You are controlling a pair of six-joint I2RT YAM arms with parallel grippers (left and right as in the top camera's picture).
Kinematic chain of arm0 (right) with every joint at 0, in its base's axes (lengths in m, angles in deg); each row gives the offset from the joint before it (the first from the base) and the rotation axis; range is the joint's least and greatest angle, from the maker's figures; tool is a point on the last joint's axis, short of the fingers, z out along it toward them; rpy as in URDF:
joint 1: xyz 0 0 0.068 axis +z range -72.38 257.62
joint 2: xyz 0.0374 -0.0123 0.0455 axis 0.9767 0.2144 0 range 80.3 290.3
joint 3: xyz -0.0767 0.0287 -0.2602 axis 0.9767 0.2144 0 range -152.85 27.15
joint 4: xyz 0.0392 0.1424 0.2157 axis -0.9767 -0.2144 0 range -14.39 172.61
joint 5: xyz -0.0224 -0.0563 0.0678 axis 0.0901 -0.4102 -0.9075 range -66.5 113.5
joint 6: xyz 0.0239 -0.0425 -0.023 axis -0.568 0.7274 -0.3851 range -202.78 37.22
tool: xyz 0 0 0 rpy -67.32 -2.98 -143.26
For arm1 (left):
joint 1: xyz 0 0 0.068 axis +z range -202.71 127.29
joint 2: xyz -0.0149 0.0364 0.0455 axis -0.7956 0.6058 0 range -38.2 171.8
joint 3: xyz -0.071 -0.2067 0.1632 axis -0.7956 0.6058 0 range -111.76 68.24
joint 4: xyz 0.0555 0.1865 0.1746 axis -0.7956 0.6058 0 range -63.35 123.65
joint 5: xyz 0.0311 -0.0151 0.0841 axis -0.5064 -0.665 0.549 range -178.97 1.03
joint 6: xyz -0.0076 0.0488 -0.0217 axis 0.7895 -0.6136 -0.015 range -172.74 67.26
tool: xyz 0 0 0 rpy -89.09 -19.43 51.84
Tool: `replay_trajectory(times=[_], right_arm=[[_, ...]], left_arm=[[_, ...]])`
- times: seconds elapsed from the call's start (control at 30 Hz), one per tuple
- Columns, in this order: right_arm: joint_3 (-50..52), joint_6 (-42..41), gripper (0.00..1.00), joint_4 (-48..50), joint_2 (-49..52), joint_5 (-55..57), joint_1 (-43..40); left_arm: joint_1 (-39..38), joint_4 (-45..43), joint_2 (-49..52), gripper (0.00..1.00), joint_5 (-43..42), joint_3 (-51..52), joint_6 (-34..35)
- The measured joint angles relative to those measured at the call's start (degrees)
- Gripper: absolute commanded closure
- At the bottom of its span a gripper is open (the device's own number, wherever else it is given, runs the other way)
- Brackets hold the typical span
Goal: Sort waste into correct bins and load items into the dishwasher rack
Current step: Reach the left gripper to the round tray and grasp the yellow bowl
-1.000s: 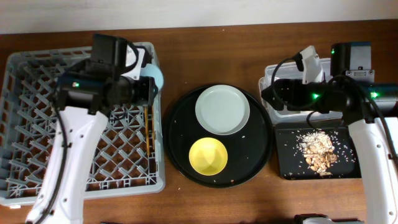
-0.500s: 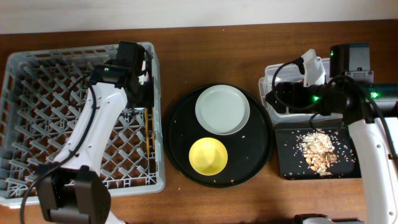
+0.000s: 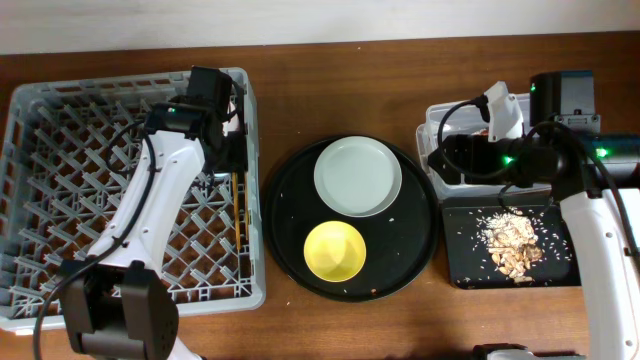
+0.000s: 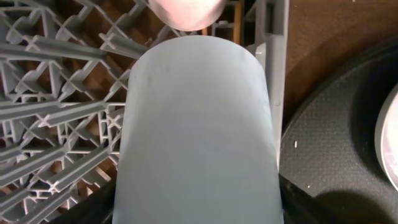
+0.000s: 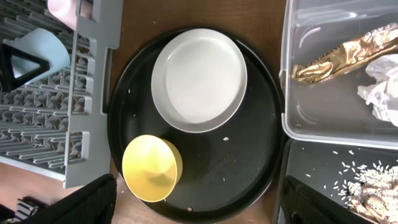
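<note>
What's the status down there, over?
Right fingers open, empty. Left fingers at light-blue cup in dishwasher rack, grip unclear. Plate, yellow bowl waiting on round tray. Nothing in the way.

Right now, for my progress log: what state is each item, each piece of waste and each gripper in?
light-blue cup: in rack, at left gripper.
pink cup: in rack, next to light-blue cup.
chopsticks: lying in rack.
plate: on round tray, empty.
yellow bowl: on round tray.
wrapper: in clear tub.
napkin: in clear tub.
food scraps: in black rectangular tray.
left gripper: grip unclear.
right gripper: open, empty.
</note>
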Motion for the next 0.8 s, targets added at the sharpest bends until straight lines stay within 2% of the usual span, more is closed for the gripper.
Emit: replay_trajectory(times=[0.1, 0.23, 0.3, 0.43, 0.63, 0.67, 0.8], right_arm=[[0.00, 0.07, 0.11, -0.07, 0.00, 0.13, 0.00], [0.00, 0.09, 0.07, -0.52, 0.00, 1.11, 0.00], [0.00, 0.11, 0.00, -0.79, 0.00, 2.01, 0.00], [0.00, 0.24, 0.01, -0.81, 0.00, 3.37, 0.00], [0.00, 0.28, 0.01, -1.99, 0.00, 7.58, 0.00], [0.00, 0.24, 0.01, -2.25, 0.00, 9.53, 0.00], [0.00, -3.04, 0.01, -2.25, 0.00, 16.52, -0.98]], left_arm=[[0.00, 0.00, 0.00, 0.23, 0.26, 0.00, 0.00], [0.00, 0.11, 0.00, 0.23, 0.44, 0.00, 0.20], [0.00, 0.28, 0.00, 0.23, 0.44, 0.00, 0.20], [0.00, 2.47, 0.00, 0.24, -0.76, -0.31, 0.20], [-1.03, 4.94, -3.10, 0.24, -9.14, -1.16, 0.20], [-3.32, 5.62, -6.47, 0.24, -12.44, -1.31, 0.20], [-12.55, 6.82, -11.10, 0.22, -15.74, -2.14, 0.20]])
